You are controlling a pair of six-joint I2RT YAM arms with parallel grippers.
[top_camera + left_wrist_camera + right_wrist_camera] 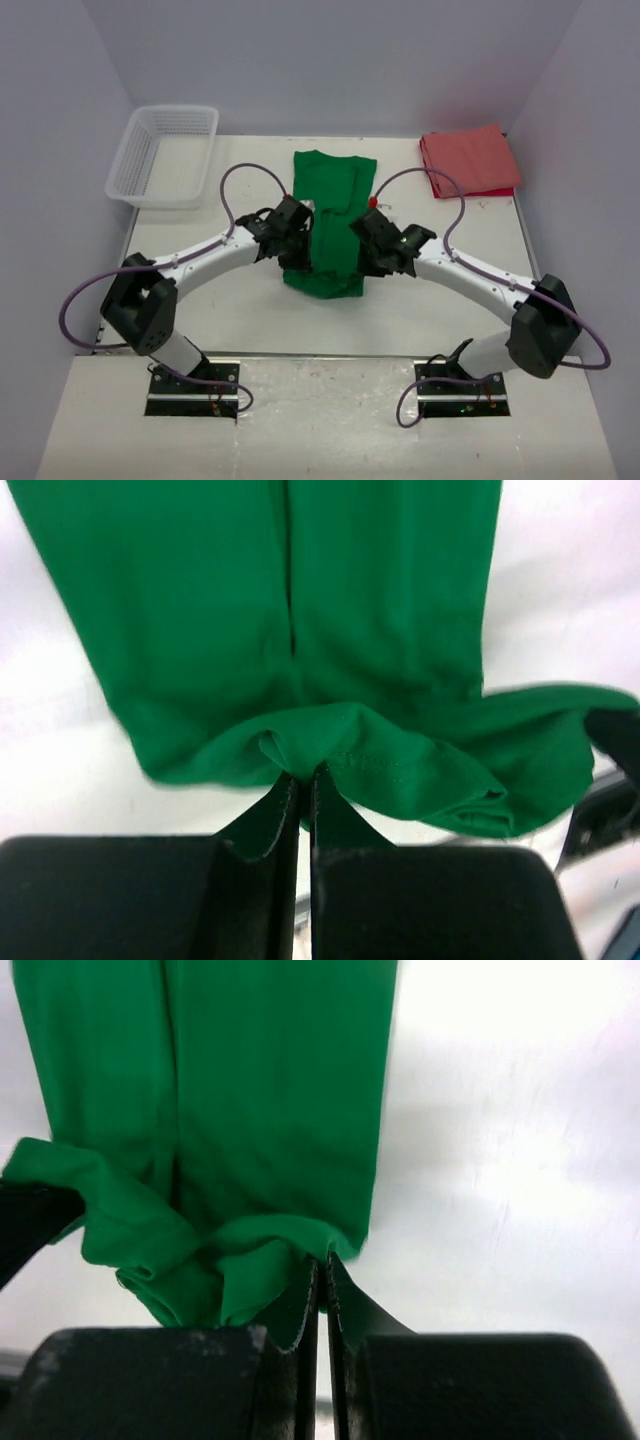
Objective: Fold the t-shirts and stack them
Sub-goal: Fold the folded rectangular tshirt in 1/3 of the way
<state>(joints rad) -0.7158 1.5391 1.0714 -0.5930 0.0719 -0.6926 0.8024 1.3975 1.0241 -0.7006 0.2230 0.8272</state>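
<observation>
Green t-shirt (335, 190), mid-table, is clamped at its near hem by left gripper (300, 775) and right gripper (322, 1265). Folding appears in hand; next, the hem should be carried farward.

We can read no text, label, brand or number in any view; tiny coloured specks on the arms' base plates (193, 392) might be markings, but too small to tell
</observation>
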